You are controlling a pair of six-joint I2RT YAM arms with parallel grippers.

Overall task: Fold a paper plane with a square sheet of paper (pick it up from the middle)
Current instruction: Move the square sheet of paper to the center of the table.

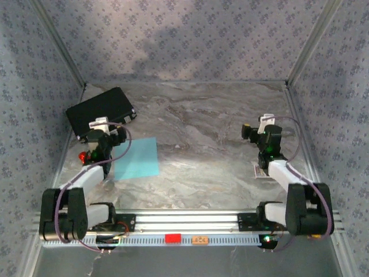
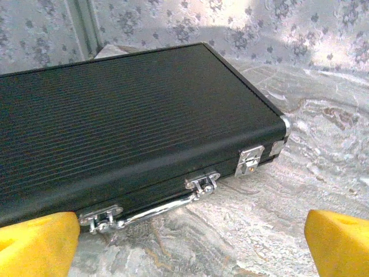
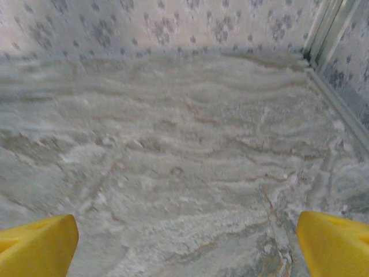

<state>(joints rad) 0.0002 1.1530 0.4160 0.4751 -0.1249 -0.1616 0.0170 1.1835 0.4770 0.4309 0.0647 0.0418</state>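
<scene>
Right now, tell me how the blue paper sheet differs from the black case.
The square sheet of paper is light cyan and plain; the black case is dark and ribbed, with metal latches and a handle. The sheet is thin and flat; the case is a thick box. The sheet looks smaller than the case. Both rest on the left of the marbled table.

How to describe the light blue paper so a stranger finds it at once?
On the grey marbled table, a black rectangular case sits in the far left corner. Just nearer than it lies the light cyan-blue square sheet of paper: thin, flat and pale, unlike the thick dark case.
</scene>
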